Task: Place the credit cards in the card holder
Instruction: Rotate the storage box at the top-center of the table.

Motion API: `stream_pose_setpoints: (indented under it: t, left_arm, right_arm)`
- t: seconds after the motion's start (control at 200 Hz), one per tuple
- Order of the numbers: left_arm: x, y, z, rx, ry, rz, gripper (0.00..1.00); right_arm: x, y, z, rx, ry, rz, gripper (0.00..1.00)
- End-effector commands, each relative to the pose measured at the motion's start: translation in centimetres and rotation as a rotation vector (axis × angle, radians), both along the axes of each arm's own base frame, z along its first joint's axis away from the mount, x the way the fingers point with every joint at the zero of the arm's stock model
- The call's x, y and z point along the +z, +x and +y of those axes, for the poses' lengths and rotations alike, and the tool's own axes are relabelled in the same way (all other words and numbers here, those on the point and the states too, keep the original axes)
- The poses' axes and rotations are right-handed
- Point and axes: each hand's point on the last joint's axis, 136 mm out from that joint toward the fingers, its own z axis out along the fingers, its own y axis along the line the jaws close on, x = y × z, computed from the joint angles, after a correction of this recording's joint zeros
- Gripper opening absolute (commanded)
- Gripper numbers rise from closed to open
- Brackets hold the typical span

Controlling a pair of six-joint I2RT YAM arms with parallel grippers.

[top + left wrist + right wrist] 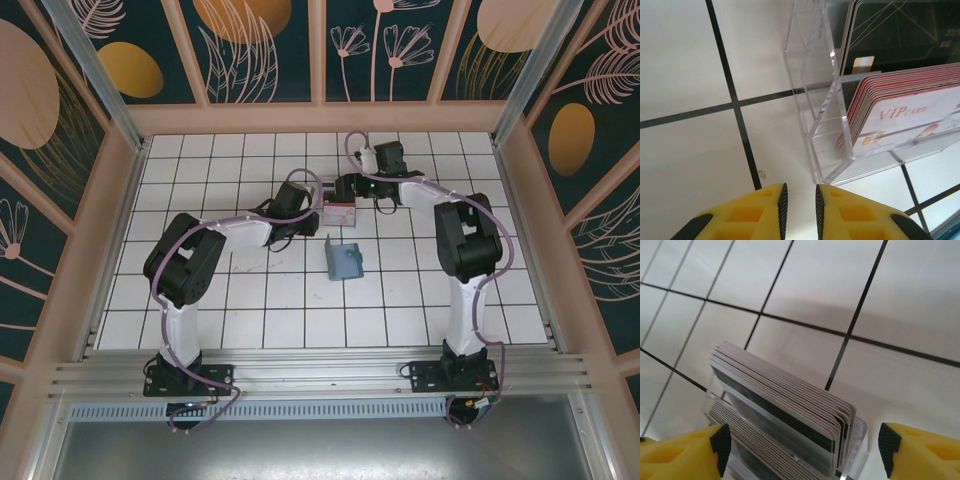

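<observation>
The credit cards stand on edge in two packed rows inside a clear plastic stand; they are grey-edged with dark stripes. From the left wrist the cards show white-and-red "VIP" faces in the same stand. My right gripper is open wide, with one finger on either side of the stack and touching nothing. My left gripper hovers just left of the stand, its jaws a narrow gap apart and empty. The teal-blue card holder lies about one tile nearer the arms than the stand, with one flap raised.
The white tiled floor stretches around the stand and holder. Wooden rails and patterned walls close in the back and sides. Both arms converge on the middle of the far half of the floor.
</observation>
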Motion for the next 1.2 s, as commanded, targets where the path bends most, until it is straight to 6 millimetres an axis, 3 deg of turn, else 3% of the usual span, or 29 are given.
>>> stream_pose_setpoints:
  t: [0.0, 0.245, 0.435, 0.586, 0.681, 0.916, 1.096, 1.196]
  left_arm:
    - [-0.3, 0.2, 0.5, -0.005, 0.015, 0.011, 0.27]
    - [2.1, 0.8, -0.1, -0.005, -0.041, -0.020, 0.31]
    - [3.6, 1.5, 0.0, 0.011, -0.089, -0.035, 0.33]
    - [4.3, 2.1, -0.2, 0.014, -0.116, -0.039, 0.34]
    - [4.3, 2.5, 0.0, 0.027, -0.106, -0.039, 0.34]
    - [4.3, 4.1, -0.1, 0.044, -0.115, -0.046, 0.36]
    - [4.0, 5.9, 0.4, 0.070, -0.108, -0.046, 0.37]
    - [3.2, 6.0, -0.2, 0.046, -0.119, -0.027, 0.37]
  right_arm:
    - [0.0, 0.7, -0.1, 0.034, -0.015, -0.006, 0.81]
    - [-1.0, 1.4, 0.4, 0.053, 0.001, 0.005, 0.77]
    - [-1.9, 1.4, 0.3, 0.052, -0.008, 0.018, 0.65]
    - [-1.2, 0.9, 0.0, 0.043, 0.000, 0.002, 0.56]
    - [-0.7, 0.2, -0.1, 0.041, 0.013, 0.000, 0.49]
    - [-1.0, -2.4, 0.0, 0.035, 0.023, 0.022, 0.47]
    - [-0.3, -3.5, -0.1, -0.001, 0.021, 0.024, 0.46]
    - [0.1, -3.7, 0.1, -0.013, 0.020, 0.023, 0.46]
